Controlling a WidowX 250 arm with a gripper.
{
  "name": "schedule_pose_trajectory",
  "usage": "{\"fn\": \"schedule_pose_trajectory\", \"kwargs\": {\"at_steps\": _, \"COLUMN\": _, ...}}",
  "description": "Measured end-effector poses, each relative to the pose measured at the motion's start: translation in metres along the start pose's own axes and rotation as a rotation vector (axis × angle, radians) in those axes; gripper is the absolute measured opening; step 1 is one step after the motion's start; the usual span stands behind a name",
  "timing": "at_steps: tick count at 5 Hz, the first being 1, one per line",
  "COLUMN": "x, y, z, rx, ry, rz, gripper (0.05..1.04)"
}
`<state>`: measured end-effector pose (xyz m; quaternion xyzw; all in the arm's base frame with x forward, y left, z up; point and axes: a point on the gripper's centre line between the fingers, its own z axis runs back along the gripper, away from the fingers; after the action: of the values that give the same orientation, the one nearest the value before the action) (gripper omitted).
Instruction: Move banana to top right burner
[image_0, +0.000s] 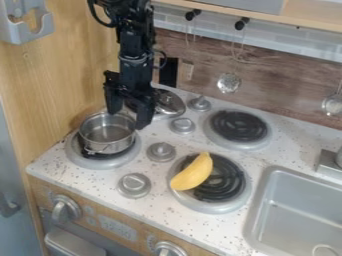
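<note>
The black gripper (128, 116) hangs at the upper left, over the back rim of the metal pot, with its two fingers spread apart and nothing between them. A yellow banana (192, 172) lies slanted on the left part of the front right burner (224, 182), well to the right of and below the gripper in the view. The top right burner (238, 126), a black coil in a grey ring, has nothing on it.
The metal pot (107, 133) stands on the front left burner. Behind the gripper, a metal lid (169, 104) lies at the back left burner. Grey knobs (161, 151) stand between the burners. A grey sink (300, 210) is at the right, and utensils (228, 83) hang along the back wall.
</note>
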<state>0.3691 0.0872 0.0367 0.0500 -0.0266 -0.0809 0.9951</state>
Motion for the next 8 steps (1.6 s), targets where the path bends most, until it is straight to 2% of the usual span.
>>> {"fn": "schedule_pose_trajectory", "kwargs": {"at_steps": 1, "x": -0.007, "y": -0.004, "z": -0.014, "rx": -0.017, "ry": 0.041, "rz": -0.004, "gripper": 0.999}}
{"fn": "schedule_pose_trajectory", "kwargs": {"at_steps": 2, "x": -0.010, "y": -0.026, "z": -0.022, "rx": -0.032, "ry": 0.054, "rz": -0.081, "gripper": 0.999}}
{"fn": "schedule_pose_trajectory", "kwargs": {"at_steps": 4, "x": -0.012, "y": -0.076, "z": -0.021, "rx": -0.069, "ry": 0.048, "rz": -0.226, "gripper": 0.999}}
{"fn": "schedule_pose_trajectory", "kwargs": {"at_steps": 5, "x": -0.006, "y": -0.108, "z": -0.018, "rx": -0.071, "ry": 0.036, "rz": -0.311, "gripper": 0.999}}
{"fn": "schedule_pose_trajectory", "kwargs": {"at_steps": 6, "x": 0.002, "y": -0.121, "z": -0.025, "rx": -0.093, "ry": 0.041, "rz": -0.320, "gripper": 0.999}}
{"fn": "schedule_pose_trajectory", "kwargs": {"at_steps": 7, "x": 0.004, "y": -0.129, "z": -0.045, "rx": -0.093, "ry": 0.102, "rz": -0.318, "gripper": 0.999}}
{"fn": "schedule_pose_trajectory", "kwargs": {"at_steps": 8, "x": 0.008, "y": -0.135, "z": -0.062, "rx": -0.083, "ry": 0.150, "rz": -0.318, "gripper": 0.959}}
